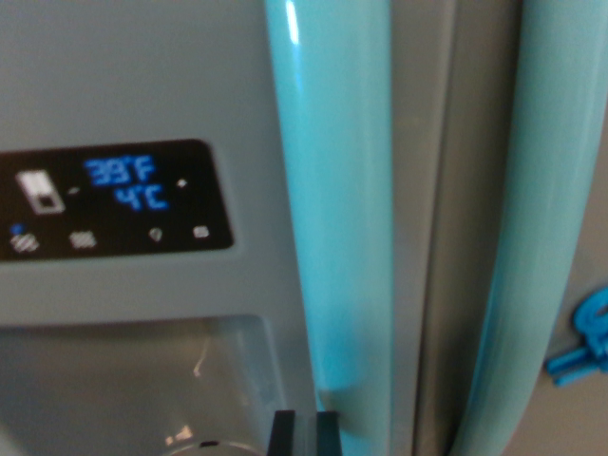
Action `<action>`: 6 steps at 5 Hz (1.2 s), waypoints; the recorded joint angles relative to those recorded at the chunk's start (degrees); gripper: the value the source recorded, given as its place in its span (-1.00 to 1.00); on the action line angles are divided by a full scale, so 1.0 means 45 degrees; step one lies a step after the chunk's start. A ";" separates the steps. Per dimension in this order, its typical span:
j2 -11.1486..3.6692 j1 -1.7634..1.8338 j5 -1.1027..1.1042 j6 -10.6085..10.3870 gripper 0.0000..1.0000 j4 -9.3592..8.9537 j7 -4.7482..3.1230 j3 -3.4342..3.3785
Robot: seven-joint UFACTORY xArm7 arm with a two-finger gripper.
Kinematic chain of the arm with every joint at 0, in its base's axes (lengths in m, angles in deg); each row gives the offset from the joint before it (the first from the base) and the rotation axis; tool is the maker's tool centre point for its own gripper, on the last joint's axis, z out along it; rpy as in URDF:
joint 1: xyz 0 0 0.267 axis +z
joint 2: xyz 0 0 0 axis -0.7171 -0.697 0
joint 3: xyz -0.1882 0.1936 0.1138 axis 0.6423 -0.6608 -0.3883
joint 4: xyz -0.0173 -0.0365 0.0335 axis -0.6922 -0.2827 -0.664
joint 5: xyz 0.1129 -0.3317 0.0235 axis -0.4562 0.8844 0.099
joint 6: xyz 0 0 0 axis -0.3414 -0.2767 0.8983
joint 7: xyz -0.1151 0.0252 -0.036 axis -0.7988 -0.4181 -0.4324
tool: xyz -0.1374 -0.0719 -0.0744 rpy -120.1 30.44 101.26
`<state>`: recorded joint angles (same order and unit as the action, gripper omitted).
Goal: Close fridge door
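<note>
Wrist view sits close against the grey fridge door (123, 76), which fills the wrist view's left and middle. A black display panel (114, 201) on it glows blue with 39°F and 4°C above small icons. Below it opens the recessed dispenser bay (142, 380). Two pale turquoise handles run vertically: one (337, 209) just right of the panel, the other (537, 228) beyond the dark seam (442, 228) between the doors. A blue clip-like object (584, 342) shows at the right edge. Only dark gripper (304, 435) tips peek in at the bottom, just beside the nearer handle's foot; whether they are open or closed cannot be told
</note>
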<state>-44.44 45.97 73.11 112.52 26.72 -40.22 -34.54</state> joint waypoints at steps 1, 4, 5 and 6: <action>0.0000 0.0000 0.0000 0.0000 1.00 0.0000 0.0000 0.0000; -0.1347 -0.0001 0.0000 -0.0004 1.00 0.1156 0.0000 0.0177; -0.1347 -0.0001 0.0000 -0.0004 1.00 0.1156 0.0000 0.0177; -0.1349 -0.0001 0.0000 -0.0003 1.00 0.1156 0.0000 0.0177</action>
<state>-50.51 45.96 73.11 112.51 31.92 -40.22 -33.74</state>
